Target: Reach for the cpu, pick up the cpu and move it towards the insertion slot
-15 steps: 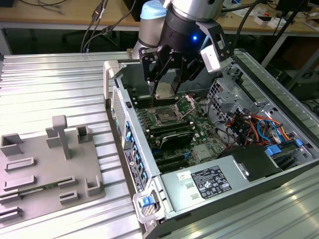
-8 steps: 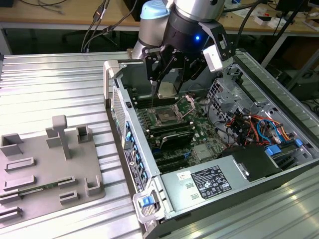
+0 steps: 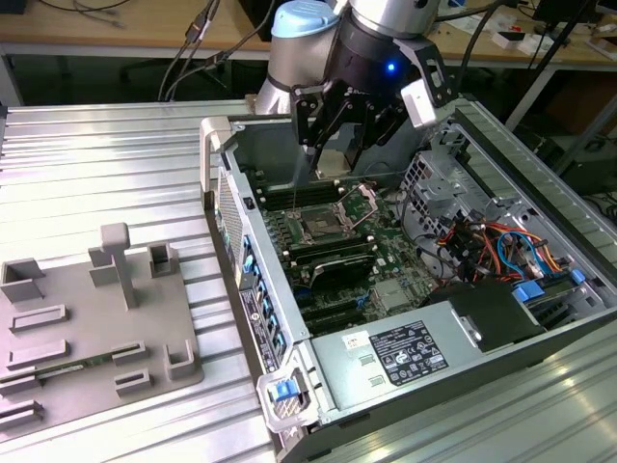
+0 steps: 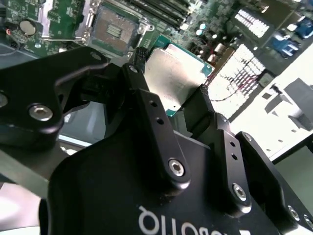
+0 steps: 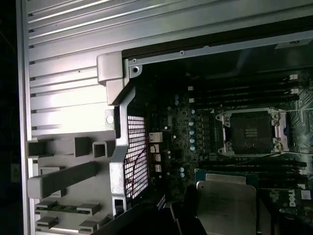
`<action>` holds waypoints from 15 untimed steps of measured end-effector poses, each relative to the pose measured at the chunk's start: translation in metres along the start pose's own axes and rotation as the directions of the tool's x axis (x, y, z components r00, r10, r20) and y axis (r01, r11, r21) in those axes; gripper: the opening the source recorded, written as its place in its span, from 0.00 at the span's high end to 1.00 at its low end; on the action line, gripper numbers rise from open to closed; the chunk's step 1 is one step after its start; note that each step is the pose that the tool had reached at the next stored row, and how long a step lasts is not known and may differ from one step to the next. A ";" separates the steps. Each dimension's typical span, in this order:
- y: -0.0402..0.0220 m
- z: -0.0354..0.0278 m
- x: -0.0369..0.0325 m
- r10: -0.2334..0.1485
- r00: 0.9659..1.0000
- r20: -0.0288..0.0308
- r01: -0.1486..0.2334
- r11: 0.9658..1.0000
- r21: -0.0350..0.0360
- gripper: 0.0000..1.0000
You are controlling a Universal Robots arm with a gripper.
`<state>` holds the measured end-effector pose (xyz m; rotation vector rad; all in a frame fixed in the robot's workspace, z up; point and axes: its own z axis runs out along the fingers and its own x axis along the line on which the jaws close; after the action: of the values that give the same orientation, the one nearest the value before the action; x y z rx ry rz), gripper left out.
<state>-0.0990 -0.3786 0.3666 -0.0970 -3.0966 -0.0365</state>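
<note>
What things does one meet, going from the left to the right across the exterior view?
Grey fixture tray → handle at the case's open edge → insertion slot, with the gripper holding the cpu above it → bundle of coloured cables → blue latch.

cpu (image 4: 172, 78) in gripper (image 4: 168, 81) — above insertion slot (image 3: 319, 230).

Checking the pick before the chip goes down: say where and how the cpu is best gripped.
By two opposite edges, from above its flat metal top. The cpu is a thin square plate, so only its rim offers purchase. The tool is shut on it that way now, one finger on each side, holding it above the insertion slot.
</note>
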 end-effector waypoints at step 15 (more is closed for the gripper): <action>0.0482 0.0067 -0.0253 -0.072 0.997 -0.002 0.072 0.997 0.007 0.45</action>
<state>-0.0711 -0.3319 0.3599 0.0155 -3.0973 -0.0284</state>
